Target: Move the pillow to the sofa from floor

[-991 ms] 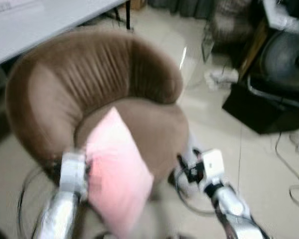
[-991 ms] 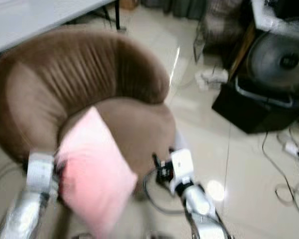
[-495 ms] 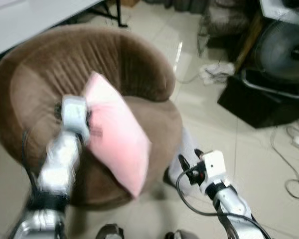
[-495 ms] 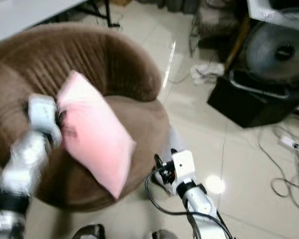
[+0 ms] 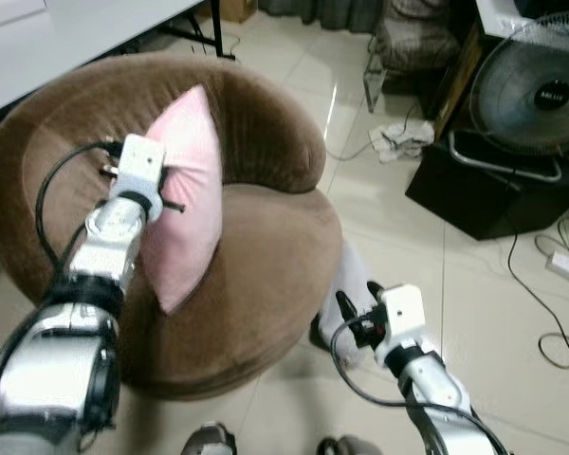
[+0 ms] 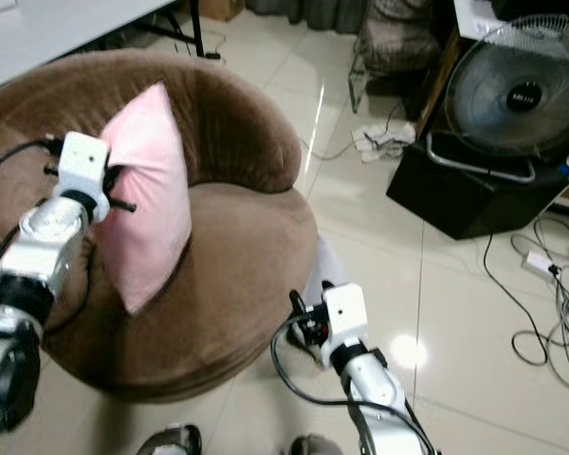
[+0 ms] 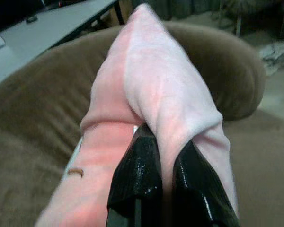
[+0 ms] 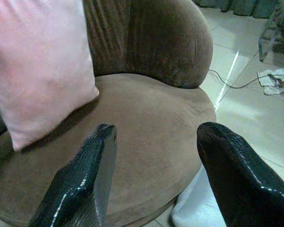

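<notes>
- Left gripper point(image 7: 162, 176): fingers pinched on a fold of the pink pillow point(image 5: 185, 190), held over the brown sofa point(image 5: 256, 275) seat against the backrest.
- Right gripper point(image 8: 154, 179): fingers spread wide, holding nothing, near the sofa's front edge.

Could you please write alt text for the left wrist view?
The left claw pinches a fold of the pink pillow, fingers shut on the fabric. Behind the pillow curves the brown sofa backrest, with a grey table beyond.
</notes>
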Controlling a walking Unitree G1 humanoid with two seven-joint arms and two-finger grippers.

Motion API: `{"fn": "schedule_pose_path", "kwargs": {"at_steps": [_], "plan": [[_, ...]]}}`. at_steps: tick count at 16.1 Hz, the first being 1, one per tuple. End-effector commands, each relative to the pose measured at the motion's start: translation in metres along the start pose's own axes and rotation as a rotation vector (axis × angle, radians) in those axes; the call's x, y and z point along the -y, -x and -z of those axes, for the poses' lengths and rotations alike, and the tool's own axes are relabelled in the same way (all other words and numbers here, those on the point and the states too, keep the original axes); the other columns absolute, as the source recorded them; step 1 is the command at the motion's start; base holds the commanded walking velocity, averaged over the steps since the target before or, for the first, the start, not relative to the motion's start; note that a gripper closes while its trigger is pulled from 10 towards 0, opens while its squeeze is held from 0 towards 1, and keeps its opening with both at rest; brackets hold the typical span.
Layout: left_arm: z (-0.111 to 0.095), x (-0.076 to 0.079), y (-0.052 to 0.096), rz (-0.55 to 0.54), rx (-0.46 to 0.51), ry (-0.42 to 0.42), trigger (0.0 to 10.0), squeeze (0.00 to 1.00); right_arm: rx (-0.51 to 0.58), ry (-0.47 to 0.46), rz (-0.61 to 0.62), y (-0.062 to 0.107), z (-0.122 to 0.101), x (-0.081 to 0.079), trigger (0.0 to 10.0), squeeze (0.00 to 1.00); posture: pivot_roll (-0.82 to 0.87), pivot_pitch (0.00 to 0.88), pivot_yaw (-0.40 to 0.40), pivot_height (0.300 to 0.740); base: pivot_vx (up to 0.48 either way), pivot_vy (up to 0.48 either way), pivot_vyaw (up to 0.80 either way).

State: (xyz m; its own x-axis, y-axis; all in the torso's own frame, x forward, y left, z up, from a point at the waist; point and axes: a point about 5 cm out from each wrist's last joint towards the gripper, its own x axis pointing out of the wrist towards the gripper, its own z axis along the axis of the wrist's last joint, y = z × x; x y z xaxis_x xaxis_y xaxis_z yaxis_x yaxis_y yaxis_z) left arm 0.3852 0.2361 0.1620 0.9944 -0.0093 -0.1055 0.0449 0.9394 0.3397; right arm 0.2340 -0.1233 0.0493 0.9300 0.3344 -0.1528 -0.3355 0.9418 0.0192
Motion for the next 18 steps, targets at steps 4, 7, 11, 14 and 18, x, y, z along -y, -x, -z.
{"fn": "schedule_pose_path", "kwargs": {"at_steps": [4,7,11,14,18], "plan": [[-0.017,-0.005,-0.005,-0.033,0.078,0.008,0.0,0.0,0.003,0.002,0.029,0.005,0.001,0.002,10.0,0.0,-0.07,0.101,-0.009,0.74,0.12,0.0,0.0],[-0.013,-0.004,-0.005,-0.048,0.067,0.016,0.0,0.0,-0.002,0.004,0.022,0.007,0.002,0.001,10.0,0.0,-0.06,0.114,-0.015,0.74,0.48,0.0,0.0],[-0.009,-0.003,-0.004,-0.05,0.053,-0.003,0.0,0.0,-0.006,0.005,0.012,0.007,0.002,-0.001,10.0,0.0,-0.05,0.121,-0.019,0.74,0.48,0.0,0.0],[-0.007,-0.002,-0.004,-0.041,0.048,-0.015,0.0,0.0,-0.01,0.002,0.0,0.006,0.002,-0.004,10.0,0.0,-0.05,0.132,-0.016,0.74,0.48,0.0,0.0],[-0.007,-0.009,-0.004,-0.066,0.044,0.018,0.0,0.0,-0.016,-0.003,0.0,0.008,0.003,-0.005,10.0,0.0,-0.06,0.135,-0.012,0.74,0.24,0.0,0.0]]}}
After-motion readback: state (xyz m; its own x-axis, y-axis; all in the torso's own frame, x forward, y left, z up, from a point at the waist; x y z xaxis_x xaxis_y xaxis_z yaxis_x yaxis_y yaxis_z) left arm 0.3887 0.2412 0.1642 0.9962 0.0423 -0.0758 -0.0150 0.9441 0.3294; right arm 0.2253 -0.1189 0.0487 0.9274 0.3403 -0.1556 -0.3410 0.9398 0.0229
